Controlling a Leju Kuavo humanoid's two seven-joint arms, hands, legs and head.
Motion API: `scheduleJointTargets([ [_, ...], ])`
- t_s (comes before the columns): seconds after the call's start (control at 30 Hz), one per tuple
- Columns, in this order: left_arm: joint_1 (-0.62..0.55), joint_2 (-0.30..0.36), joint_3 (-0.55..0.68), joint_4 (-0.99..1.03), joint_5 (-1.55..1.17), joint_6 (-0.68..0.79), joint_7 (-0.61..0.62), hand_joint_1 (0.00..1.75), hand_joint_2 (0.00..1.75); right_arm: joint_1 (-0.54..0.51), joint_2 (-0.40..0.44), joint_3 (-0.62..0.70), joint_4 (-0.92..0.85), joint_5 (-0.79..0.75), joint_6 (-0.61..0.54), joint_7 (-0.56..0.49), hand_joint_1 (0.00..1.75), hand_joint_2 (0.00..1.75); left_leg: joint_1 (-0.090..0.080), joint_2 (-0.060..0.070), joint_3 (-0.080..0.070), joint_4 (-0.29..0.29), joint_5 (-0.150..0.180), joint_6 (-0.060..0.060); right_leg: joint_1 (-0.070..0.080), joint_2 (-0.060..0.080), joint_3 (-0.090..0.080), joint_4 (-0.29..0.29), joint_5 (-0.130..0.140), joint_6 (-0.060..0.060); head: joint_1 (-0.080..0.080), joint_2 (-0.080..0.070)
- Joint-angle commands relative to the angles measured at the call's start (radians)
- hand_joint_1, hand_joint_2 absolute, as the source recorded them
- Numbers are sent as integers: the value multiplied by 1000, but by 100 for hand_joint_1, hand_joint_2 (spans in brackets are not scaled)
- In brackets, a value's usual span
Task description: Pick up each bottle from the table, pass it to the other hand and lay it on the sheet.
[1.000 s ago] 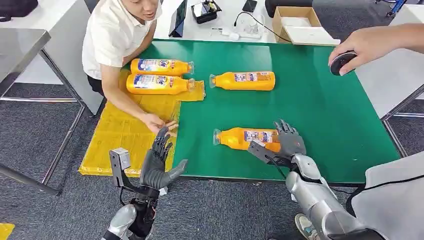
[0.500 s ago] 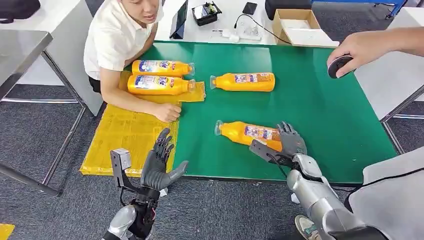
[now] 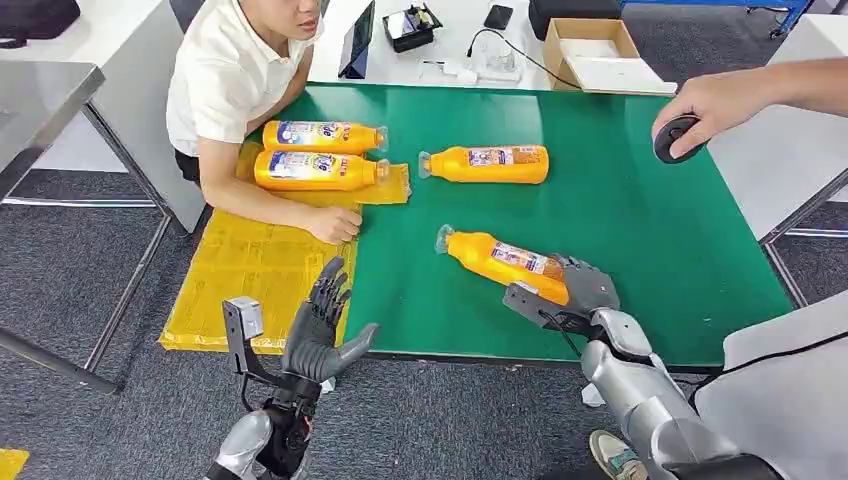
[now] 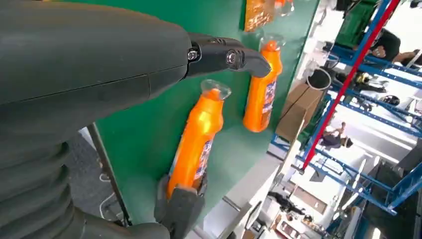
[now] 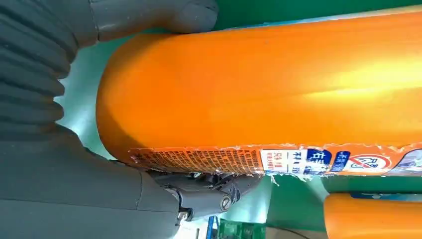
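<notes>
Of four orange bottles, two [image 3: 318, 152] lie on the yellow sheet [image 3: 255, 265], one [image 3: 485, 163] on the green counter [image 3: 640, 220], and the right hand [image 3: 578, 293] grips the fourth bottle [image 3: 500, 260], while the left hand [image 3: 318, 335] spreads its fingers.

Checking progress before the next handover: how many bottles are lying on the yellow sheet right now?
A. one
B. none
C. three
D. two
D: two bottles lie side by side on the yellow sheet; another rests on the green table, and the right hand holds the fourth.
</notes>
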Motion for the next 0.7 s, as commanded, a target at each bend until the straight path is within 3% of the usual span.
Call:
scheduleJointTargets([
  [0.03, -18, 40, -13, 58, 24, -27, 16, 0, 175, 62, 21, -74, 83, -78, 57, -39, 175, 175, 2, -2, 3, -3, 1, -2, 2, -3, 4, -3, 0, -3, 0, 0],
  [0.37, -19, 41, -11, 58, 27, -28, 16, 0, 175, 69, 22, -84, 83, -93, 63, -50, 175, 175, 2, -1, 4, -2, 0, -1, 2, -2, 4, -2, 0, -2, 0, 0],
  [0.43, -23, 42, -11, 64, 30, -29, 17, 0, 175, 75, 27, -113, 77, -139, 93, -94, 175, 175, 2, -1, 4, -2, 0, -1, 2, -2, 4, -2, 0, -2, 0, 0],
  [0.6, -3, 31, 14, 63, 66, -10, 8, 0, 175, 102, 93, -230, -20, -356, 132, -321, 175, 175, 3, 1, 6, -3, 0, -2, 3, 0, 6, -3, 1, -3, 0, 0],
  [0.7, 2, 27, 18, 74, 122, -22, 16, 0, 175, 120, 126, -204, -141, -423, 149, -362, 175, 175, 2, 3, 5, -2, 0, -2, 3, 2, 4, -1, 1, -3, 0, 0],
])
